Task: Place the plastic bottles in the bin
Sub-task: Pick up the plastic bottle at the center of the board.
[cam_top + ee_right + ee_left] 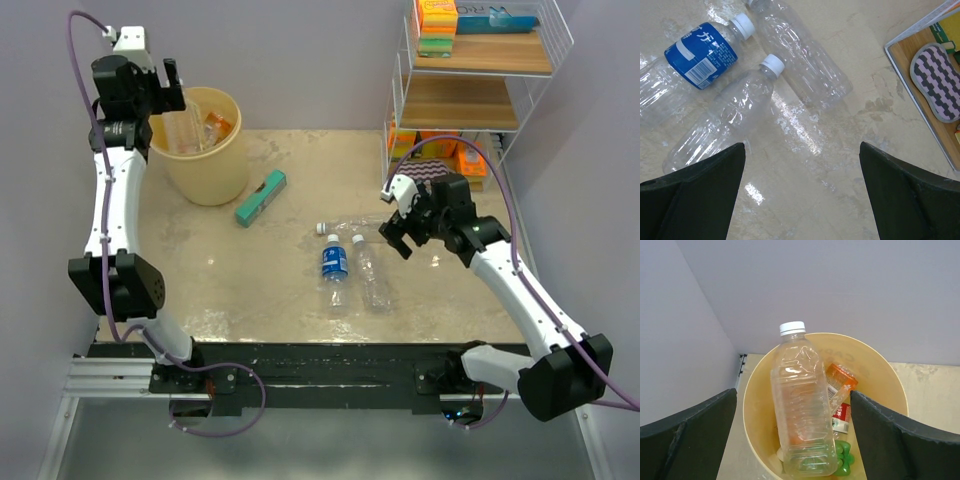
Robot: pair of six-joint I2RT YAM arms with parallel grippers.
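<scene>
The bin [210,165] stands at the back left of the table. My left gripper [174,90] hangs open over its left rim. In the left wrist view the left gripper [793,392] shows a clear white-capped bottle [802,415] leaning inside the bin [880,372], free of both fingers. Beside and under it lie an orange bottle [841,381], a red-labelled one [842,418] and a green one [844,460]. Mid-table lie a blue-labelled bottle [334,263] and two clear bottles [369,272] [350,227]. My right gripper [394,237] hovers open just right of them, over bare table [802,145].
A flat teal box [261,197] lies between the bin and the loose bottles. A white wire shelf rack [470,95] stands at the back right with sponges on it. A striped sponge [937,80] sits on its lowest board, close to my right arm.
</scene>
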